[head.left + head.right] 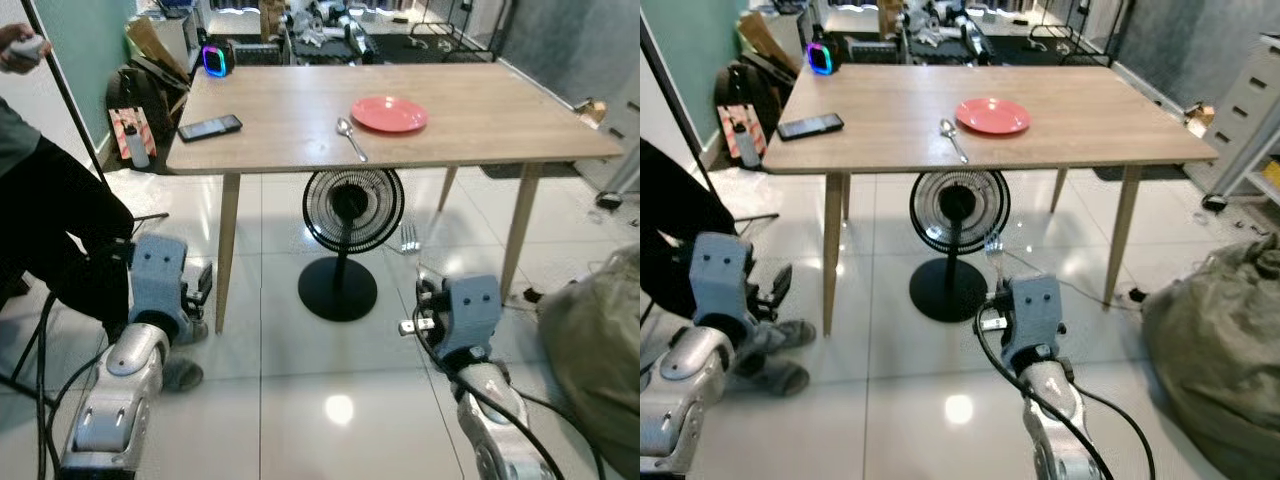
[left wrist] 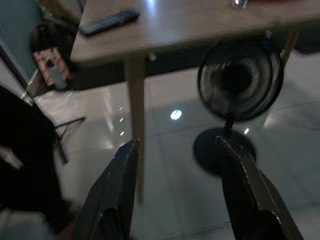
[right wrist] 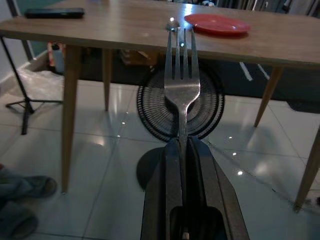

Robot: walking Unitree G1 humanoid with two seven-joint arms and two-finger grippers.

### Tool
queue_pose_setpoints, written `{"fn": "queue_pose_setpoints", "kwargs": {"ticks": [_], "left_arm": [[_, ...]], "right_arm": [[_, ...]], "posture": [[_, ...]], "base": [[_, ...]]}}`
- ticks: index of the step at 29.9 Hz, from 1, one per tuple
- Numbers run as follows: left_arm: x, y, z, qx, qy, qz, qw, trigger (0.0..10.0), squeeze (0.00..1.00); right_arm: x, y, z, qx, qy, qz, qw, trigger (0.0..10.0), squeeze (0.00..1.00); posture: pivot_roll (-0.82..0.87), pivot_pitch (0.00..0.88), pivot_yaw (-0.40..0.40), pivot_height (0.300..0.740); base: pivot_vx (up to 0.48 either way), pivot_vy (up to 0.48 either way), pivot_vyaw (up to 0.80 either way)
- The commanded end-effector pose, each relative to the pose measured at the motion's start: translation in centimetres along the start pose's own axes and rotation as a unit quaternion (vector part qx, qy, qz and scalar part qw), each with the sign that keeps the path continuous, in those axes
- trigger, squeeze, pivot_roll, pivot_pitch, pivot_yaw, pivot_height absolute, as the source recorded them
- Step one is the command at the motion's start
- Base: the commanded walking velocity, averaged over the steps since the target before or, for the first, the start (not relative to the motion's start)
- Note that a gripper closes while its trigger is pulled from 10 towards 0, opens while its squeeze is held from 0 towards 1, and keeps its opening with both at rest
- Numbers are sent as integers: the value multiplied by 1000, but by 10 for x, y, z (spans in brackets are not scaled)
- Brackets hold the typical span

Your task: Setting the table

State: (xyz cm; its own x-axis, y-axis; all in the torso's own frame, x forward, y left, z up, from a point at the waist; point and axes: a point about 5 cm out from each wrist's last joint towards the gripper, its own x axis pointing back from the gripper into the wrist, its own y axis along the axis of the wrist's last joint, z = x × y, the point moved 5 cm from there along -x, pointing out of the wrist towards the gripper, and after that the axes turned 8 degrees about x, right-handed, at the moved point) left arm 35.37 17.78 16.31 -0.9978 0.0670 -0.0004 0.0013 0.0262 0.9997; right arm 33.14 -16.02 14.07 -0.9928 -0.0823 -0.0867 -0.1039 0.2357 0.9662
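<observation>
A light wooden bench on slim tapered legs carries a round pink-red plate, empty and lying flat near the middle of the top. Just beside the plate, on the side toward the bench's near edge, a silver spoon lies flat, bowl toward the plate and handle toward the edge. A silver four-tined fork is held about level, tines forward, below the bench's near edge, its handle clamped between black jaws.
</observation>
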Motion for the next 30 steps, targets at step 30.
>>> {"fn": "queue_pose_setpoints", "kwargs": {"ticks": [30], "left_arm": [[-6, 15, -4, -4, -8, -24, 1000, 10000, 0]], "right_arm": [[-9, 14, 4, -18, -22, -15, 999, 10000, 0]], "posture": [[-18, 0, 53, 740]], "base": [[480, 0, 0]]}}
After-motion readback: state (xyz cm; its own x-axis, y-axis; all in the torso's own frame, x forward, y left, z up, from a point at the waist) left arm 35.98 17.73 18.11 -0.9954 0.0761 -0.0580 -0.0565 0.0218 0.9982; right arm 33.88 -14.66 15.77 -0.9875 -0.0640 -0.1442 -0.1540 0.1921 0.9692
